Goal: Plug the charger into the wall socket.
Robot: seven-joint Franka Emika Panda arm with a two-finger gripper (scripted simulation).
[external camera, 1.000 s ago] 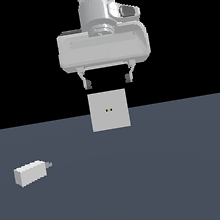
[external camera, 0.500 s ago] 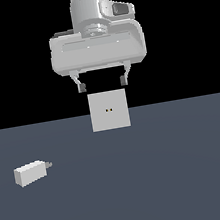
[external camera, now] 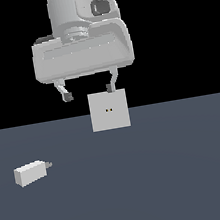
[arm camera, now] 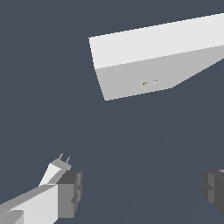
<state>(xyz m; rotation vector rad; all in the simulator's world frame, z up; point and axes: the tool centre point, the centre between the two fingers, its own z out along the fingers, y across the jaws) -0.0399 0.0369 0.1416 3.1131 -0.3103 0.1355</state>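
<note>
Above the wall socket the pincer hangs open and empty, while the charger lies on the counter well apart from the socket, so descending here risks striking the plate.

The exterior view looks level across the dark floor from low and fairly near, squarely facing the upright socket, with the gripper hanging above it and the charger lying off toward the exterior view's left. The wrist view looks steeply down from the arm past its two fingertips, much closer. Both views share the socket, the charger and the floor.
</note>
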